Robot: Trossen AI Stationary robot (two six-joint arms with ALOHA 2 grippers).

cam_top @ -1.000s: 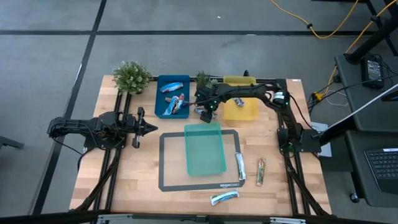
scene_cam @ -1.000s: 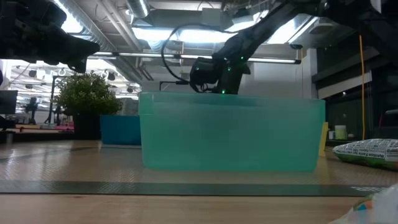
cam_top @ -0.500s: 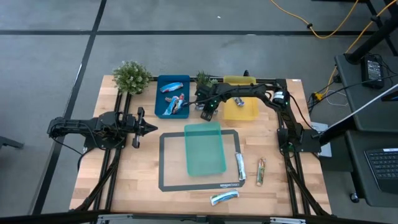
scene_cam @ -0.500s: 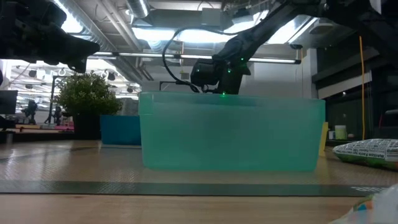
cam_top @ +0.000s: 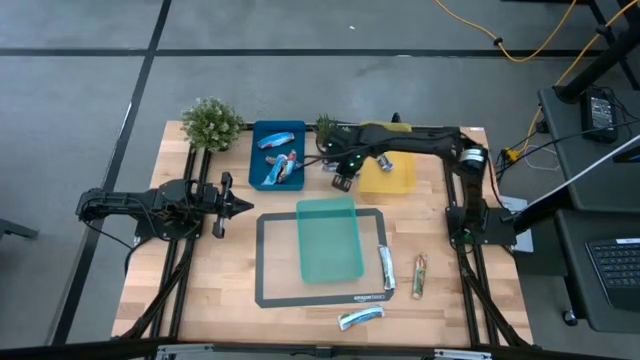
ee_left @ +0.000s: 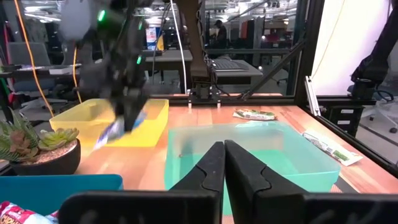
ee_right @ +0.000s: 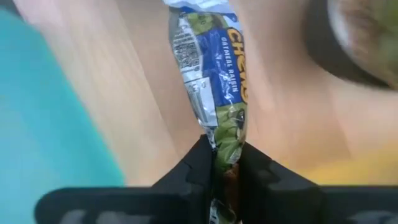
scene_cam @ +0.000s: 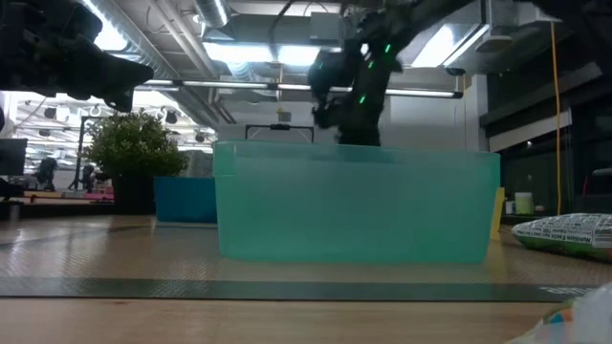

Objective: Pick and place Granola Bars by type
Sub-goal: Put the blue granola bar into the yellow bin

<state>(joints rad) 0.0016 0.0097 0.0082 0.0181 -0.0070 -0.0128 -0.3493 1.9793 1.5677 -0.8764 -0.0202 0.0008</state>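
Note:
My right gripper (cam_top: 343, 180) hangs over the bare wood between the blue tray (cam_top: 277, 156), the yellow tray (cam_top: 386, 172) and the teal tray (cam_top: 330, 240). It is shut on a granola bar (ee_right: 211, 68) in a blue, silver and yellow wrapper. The left wrist view shows this bar (ee_left: 118, 129) dangling in the air. More bars lie in the blue tray, one lies in the yellow tray (cam_top: 383, 163), and three lie near the table's front right (cam_top: 386, 268). My left gripper (cam_top: 247, 206) stays shut at the table's left. My right gripper pinches one end of the bar's wrapper (ee_right: 225, 134) between its two fingers. The fingers come from above, pointing steeply down, across the bar's length. The bar juts out sideways from them, strongly slanted, clear of the table.
A dark mat (cam_top: 268, 270) lies under the teal tray. Two potted plants (cam_top: 212, 123) (cam_top: 326, 127) stand at the far edge, the smaller one close to my right gripper. Bare wood shows at the near left.
My right gripper has risen from the table beside the blue tray and drifted a little toward the yellow tray. The bar has come up with it and now hangs clear of the wood.

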